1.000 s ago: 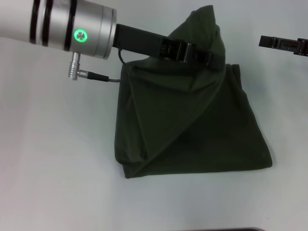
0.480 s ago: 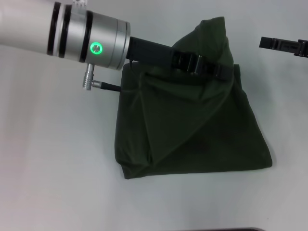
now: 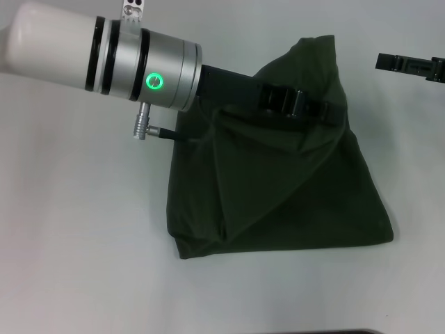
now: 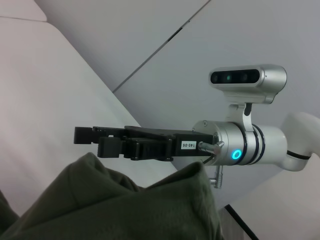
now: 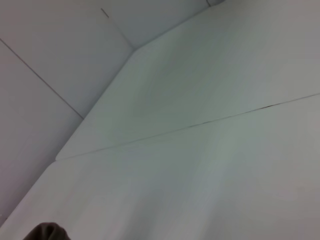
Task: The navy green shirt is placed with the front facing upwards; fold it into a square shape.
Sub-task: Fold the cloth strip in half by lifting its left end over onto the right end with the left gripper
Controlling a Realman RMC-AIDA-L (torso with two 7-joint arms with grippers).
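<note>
Mid-desk, toward the far edge: navy green shirt (image 3: 278, 188), folded to a rough square, plain side up, one fold raised in a peak. Left gripper (image 3: 334, 113) reaches across that peak, jaws apparently pinched on the cloth, though the grip point is hidden. Right gripper (image 3: 381, 61) hangs by the far right edge, apart from the shirt; jaws fully open.

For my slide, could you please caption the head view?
Left gripper lifting a fold of the green shirt; right gripper idle.
</note>
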